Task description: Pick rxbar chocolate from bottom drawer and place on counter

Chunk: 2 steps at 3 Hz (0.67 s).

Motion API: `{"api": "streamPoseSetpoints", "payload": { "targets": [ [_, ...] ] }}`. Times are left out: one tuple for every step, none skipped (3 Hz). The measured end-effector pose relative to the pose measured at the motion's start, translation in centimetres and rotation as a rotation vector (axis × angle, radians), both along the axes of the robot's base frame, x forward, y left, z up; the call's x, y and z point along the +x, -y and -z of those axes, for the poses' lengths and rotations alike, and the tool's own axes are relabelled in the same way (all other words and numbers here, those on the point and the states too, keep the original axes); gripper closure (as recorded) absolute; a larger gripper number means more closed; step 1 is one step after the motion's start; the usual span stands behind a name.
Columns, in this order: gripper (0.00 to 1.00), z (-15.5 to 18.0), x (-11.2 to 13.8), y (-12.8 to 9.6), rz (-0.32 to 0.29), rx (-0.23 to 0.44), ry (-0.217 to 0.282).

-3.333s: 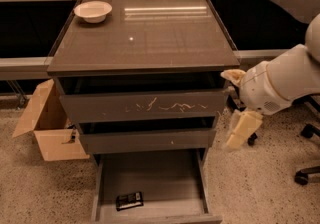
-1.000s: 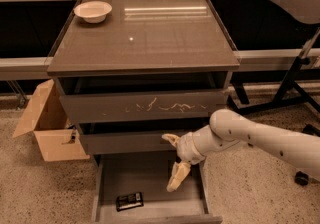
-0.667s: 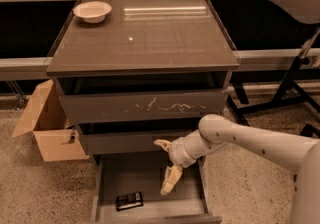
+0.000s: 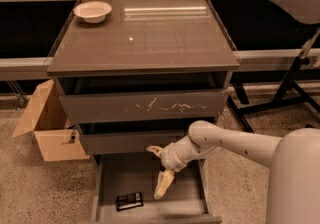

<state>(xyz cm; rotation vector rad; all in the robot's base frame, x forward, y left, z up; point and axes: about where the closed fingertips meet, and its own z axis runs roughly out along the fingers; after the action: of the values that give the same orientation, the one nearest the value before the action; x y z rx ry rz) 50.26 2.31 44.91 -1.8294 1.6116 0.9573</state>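
The bottom drawer (image 4: 98, 188) is pulled out from the cabinet, and the rxbar chocolate (image 4: 129, 201) lies flat on its floor near the front left corner, a small dark packet with pale lettering on top. The arm (image 4: 235, 143) reaches in from the right, bends at a rounded joint and points down and to the left over the open drawer. The gripper (image 4: 159, 169) hangs above the middle of the drawer floor, just right of the packet and apart from it. Its two pale fingers (image 4: 163, 185) are spread wide with nothing between them: one points left, level with the bottom edge of the middle drawer (image 4: 125, 142), and the other points down into the drawer. The lower fingertip seems to stop short of the drawer floor, though the angle makes that hard to judge. The top drawer (image 4: 145, 106) has pale scratches across its front and stands slightly out. The counter (image 4: 150, 38) is glossy and catches a strip of window light. A white bowl (image 4: 93, 11) sits at its back left corner. On the speckled floor to the left of the cabinet stands an open cardboard box (image 4: 42, 124), and dark metal legs (image 4: 290, 84) stand to the right.
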Motion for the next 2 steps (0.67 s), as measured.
{"api": "streamPoseSetpoints", "payload": {
  "targets": [
    [0.00, 3.3, 0.4, -1.1, -0.009, -0.025, 0.011],
    [0.00, 8.1, 0.7, -2.7, -0.043, -0.043, 0.011]
  ]
}}
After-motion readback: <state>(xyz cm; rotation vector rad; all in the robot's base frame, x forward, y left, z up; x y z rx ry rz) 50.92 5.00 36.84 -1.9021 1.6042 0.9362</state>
